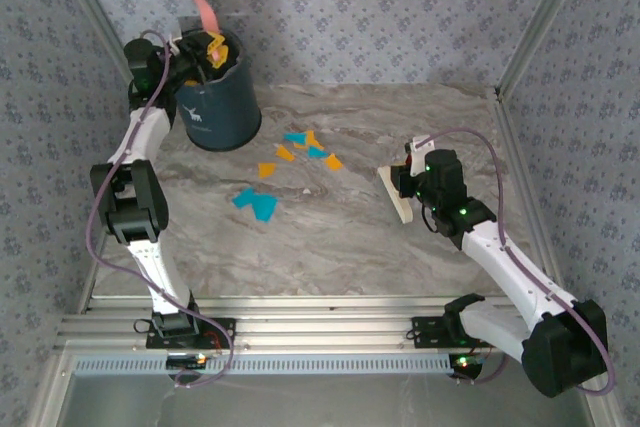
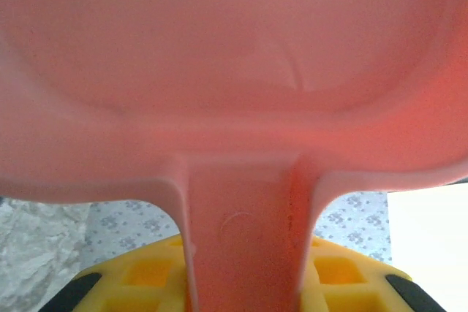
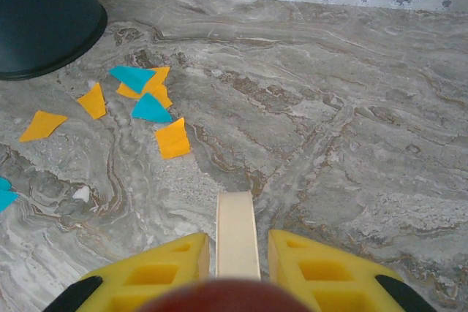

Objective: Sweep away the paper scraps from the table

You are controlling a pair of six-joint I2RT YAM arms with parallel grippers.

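Pink dustpan point(image 2: 234, 71), clamped by the left gripper point(image 2: 241, 286), tilts over the bin point(image 1: 218, 107) to empty, while the right gripper point(image 3: 235, 268) clasps a brush point(image 3: 235, 228) near the paper scraps point(image 1: 300, 147).

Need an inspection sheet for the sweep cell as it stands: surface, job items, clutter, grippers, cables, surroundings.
surface: marble table, orange and turquoise paper scraps loose mid-table.
job's things: pink dustpan held above the dark blue bin; brush low, right of the scraps.
clutter: one small white fleck near the scraps.
grippers: left gripper shut on the dustpan handle; right gripper shut on the brush handle.
cables: purple cables along both arms.
surroundings: patterned walls, aluminium rails at near edge.
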